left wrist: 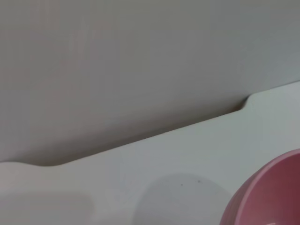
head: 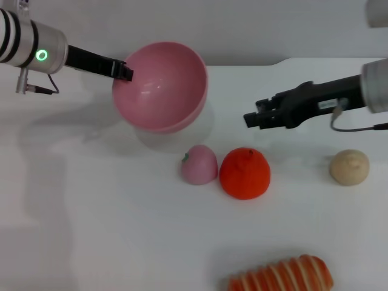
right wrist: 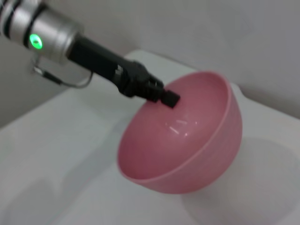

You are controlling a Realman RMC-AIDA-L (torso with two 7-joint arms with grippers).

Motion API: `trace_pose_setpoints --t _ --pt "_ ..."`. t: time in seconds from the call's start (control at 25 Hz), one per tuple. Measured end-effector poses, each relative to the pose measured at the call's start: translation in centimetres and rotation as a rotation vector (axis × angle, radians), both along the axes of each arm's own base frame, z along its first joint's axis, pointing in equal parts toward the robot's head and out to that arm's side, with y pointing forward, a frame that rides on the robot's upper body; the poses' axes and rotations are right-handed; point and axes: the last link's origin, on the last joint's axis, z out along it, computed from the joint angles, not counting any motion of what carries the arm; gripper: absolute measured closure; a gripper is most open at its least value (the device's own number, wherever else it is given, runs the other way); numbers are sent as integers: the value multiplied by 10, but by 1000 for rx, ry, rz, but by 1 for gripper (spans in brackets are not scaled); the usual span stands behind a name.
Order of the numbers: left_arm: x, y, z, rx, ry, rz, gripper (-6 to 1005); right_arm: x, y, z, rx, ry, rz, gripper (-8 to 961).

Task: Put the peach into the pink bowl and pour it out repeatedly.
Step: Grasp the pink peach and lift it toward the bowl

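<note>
Your left gripper (head: 125, 71) pinches pink bowl (head: 162, 86) by rim, fingers clamped on it; bowl lifted off tabletop (head: 91, 212), tilted, mouth toward peach, inside empty. Peach (head: 199, 164) lies on tabletop just below bowl, touching orange fruit (head: 245, 173). Your right gripper (head: 251, 118) hovers right of bowl, holds nothing, fingers half open. Judgement: pour looks done for this round; next you keep bowl up, grasp orange fruit.

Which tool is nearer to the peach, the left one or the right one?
Right. The right tool hovers just beyond the peach; the left tool grips the pink bowl rim, farther away.
</note>
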Motion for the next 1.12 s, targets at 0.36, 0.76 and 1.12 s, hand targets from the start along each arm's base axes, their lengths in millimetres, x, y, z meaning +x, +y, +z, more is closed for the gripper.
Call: trace_pose_setpoints --t 0.36,0.76,1.12 --pt "7 -5 -12 -40 22 -32 927 0 6 -49 -12 -106 15 457" --pt "11 -8 -19 -37 54 -63 926 -9 2 -80 -34 -121 52 457" --pt "6 -2 -6 1 72 -61 925 -8 -1 -90 -39 -124 41 457"
